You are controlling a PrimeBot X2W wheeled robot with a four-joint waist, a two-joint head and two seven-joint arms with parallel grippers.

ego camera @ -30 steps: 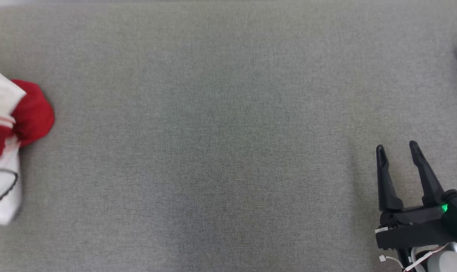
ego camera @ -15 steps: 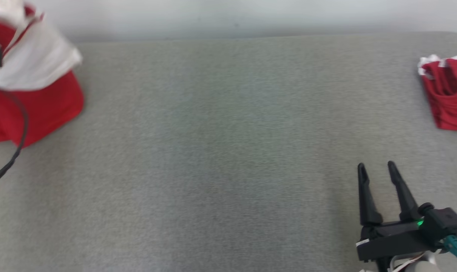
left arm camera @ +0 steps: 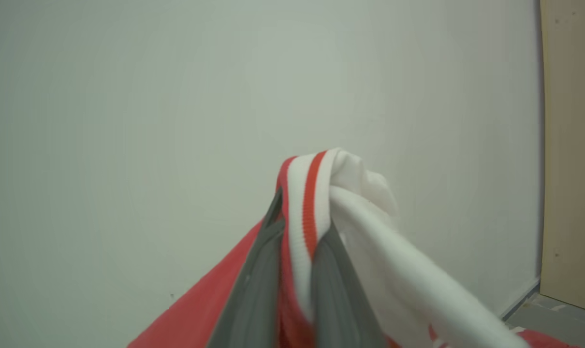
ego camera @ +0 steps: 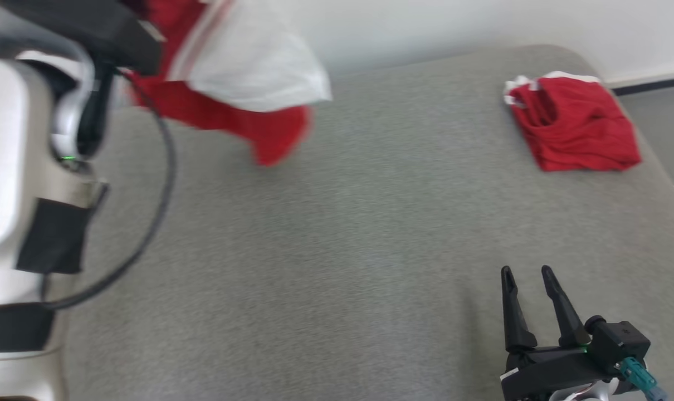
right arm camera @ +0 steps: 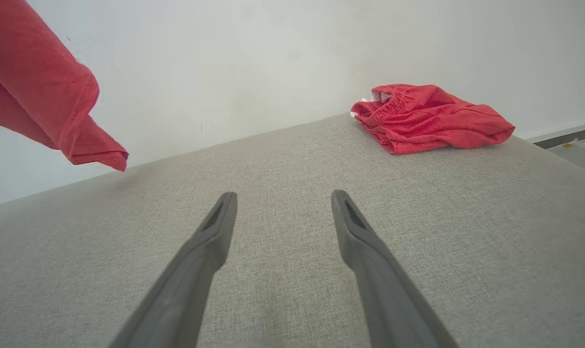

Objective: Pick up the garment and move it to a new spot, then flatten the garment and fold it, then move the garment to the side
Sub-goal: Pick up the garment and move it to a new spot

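Note:
A red and white garment (ego camera: 242,72) hangs in the air at the upper left of the head view, above the grey table (ego camera: 337,250). My left gripper (left arm camera: 297,212) is shut on its striped white and red hem (left arm camera: 309,193); the cloth drapes down on both sides of the fingers. The garment's red lower corner (right arm camera: 75,125) dangles at the left of the right wrist view, off the surface. My right gripper (ego camera: 527,274) stands open low over the table at the lower right, nothing between its fingers (right arm camera: 215,227).
A second red garment (ego camera: 574,128) lies crumpled near the table's far right corner (right arm camera: 430,118). A pale wall (ego camera: 482,28) runs behind the table. My left forearm (ego camera: 19,184) with a black cable (ego camera: 161,184) rises at the left. The floor (ego camera: 660,111) lies beyond the right edge.
The head camera has tilted up and turned, so the whole scene shifted. The left arm has lifted the garment higher and carried it rightward. The right gripper stays open.

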